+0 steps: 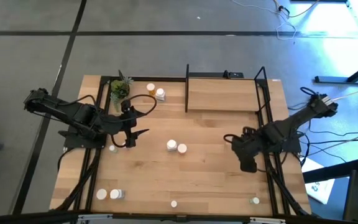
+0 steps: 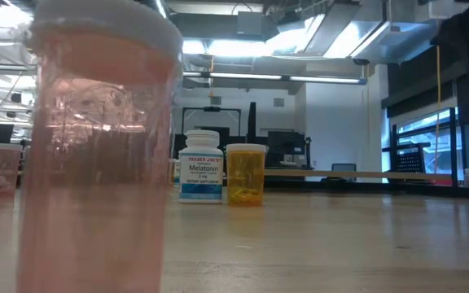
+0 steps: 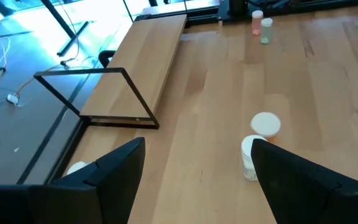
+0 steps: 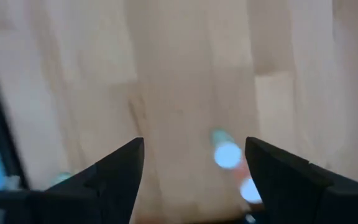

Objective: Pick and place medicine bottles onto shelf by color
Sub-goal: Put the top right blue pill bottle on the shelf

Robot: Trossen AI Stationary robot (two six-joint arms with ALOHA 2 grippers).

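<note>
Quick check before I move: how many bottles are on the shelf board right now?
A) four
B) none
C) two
B: in the high view the shelf shows only bare wood, while the bottles, such as the middle pair, stand on the tabletop.

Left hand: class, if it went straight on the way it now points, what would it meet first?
Probably the white bottles between its open fingers; depth is unclear. The left hand has nothing nearer ahead.

The worktop [image 1: 210, 162] is seen as pale, smooth, matt wood. Near the left claw [image 1: 128, 138], the shelf [image 1: 222, 94] is matching wood, framed in black metal.
</note>
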